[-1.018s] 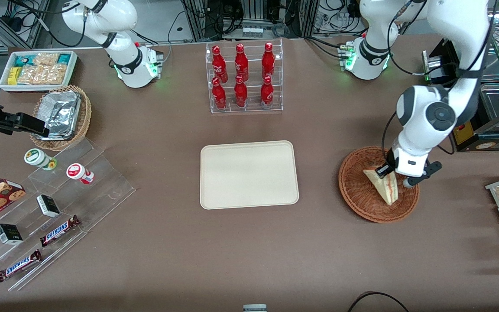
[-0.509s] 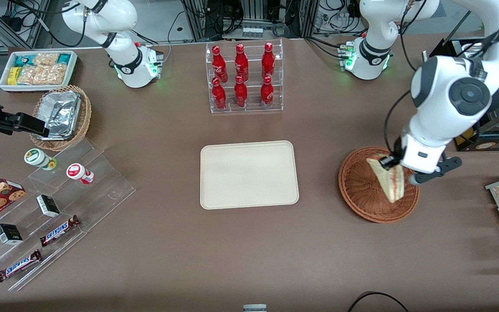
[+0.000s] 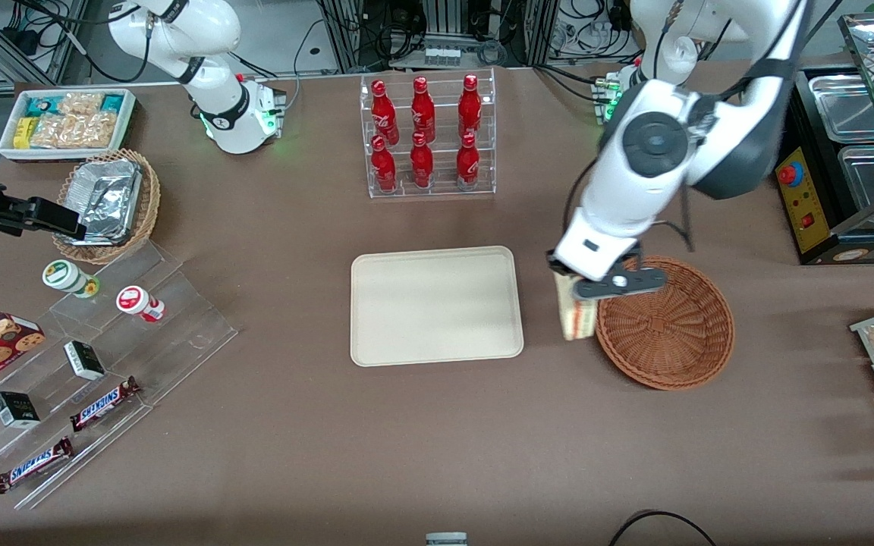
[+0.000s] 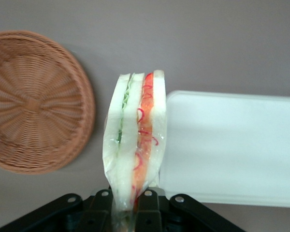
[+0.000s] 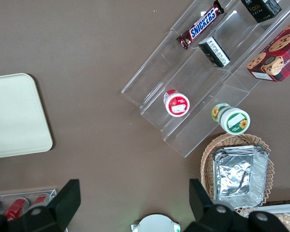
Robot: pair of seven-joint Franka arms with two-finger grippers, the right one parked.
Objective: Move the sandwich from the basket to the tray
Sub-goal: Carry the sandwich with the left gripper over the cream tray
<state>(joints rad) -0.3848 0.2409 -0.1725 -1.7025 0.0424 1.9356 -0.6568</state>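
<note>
woven wicker basket (image 3: pixel 664 334), matt plastic tray (image 3: pixel 437 305), clear-wrapped sandwich (image 4: pixel 134 140), blk gripper (image 4: pixel 124 209)

left arm: bent, wrist angled down | pincer (image 3: pixel 575 297): raised, clamped on sandwich (image 3: pixel 578 317)

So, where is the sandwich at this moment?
The sandwich hangs in the tool, above the bare table between the basket and the tray.

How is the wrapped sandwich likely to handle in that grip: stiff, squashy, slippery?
The sandwich hangs from the gripper by one end, between basket and tray. Soft bread probably squashes under a hard pinch. Its glossy clear wrap may slide. It holds straight, so it seems light.
</note>
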